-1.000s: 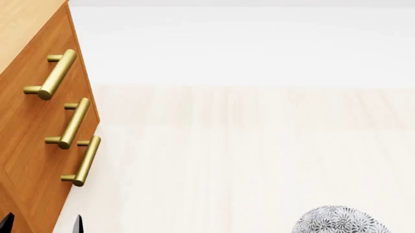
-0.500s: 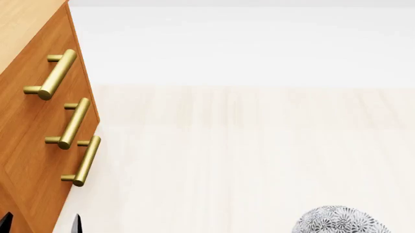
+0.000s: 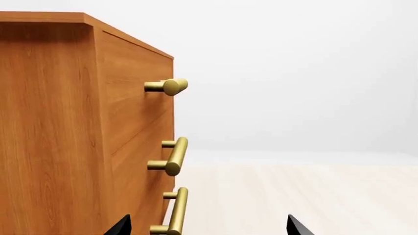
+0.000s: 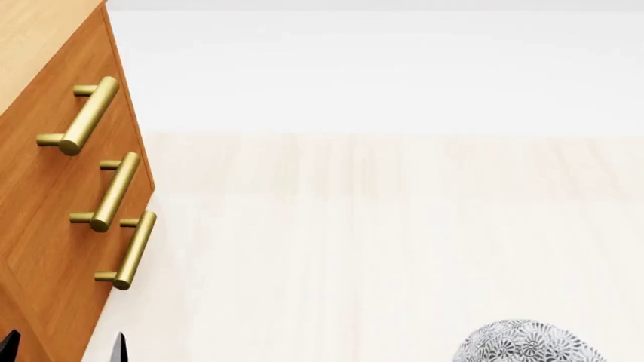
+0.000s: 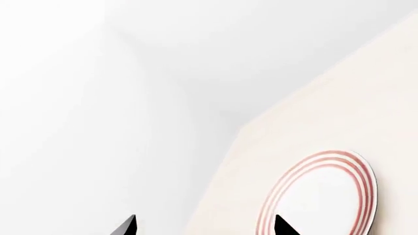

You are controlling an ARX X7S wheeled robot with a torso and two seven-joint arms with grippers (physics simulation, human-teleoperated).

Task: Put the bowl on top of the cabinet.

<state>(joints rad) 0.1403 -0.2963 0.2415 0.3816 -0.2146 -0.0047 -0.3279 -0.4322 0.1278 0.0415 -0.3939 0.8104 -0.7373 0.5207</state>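
The bowl (image 4: pixel 529 343), white with a dense grey-black floral pattern, shows only partly at the bottom right edge of the head view, on the pale wood floor. The orange-brown cabinet (image 4: pixel 50 188) fills that view's left side, with its lighter top at the upper corner. My left gripper (image 4: pixel 65 348) is open, its two dark fingertips low beside the cabinet's front. In the left wrist view the cabinet (image 3: pixel 65 122) stands close, and the left gripper (image 3: pixel 205 227) has nothing between its tips. My right gripper (image 5: pixel 203 226) is open and empty. It is out of the head view.
Three brass bar handles (image 4: pixel 90 115) stick out from the cabinet's drawer fronts (image 3: pixel 173 156). A flat white plate with red rings (image 5: pixel 326 196) lies on the floor beyond the right gripper. White walls stand behind the pale floor (image 4: pixel 382 226).
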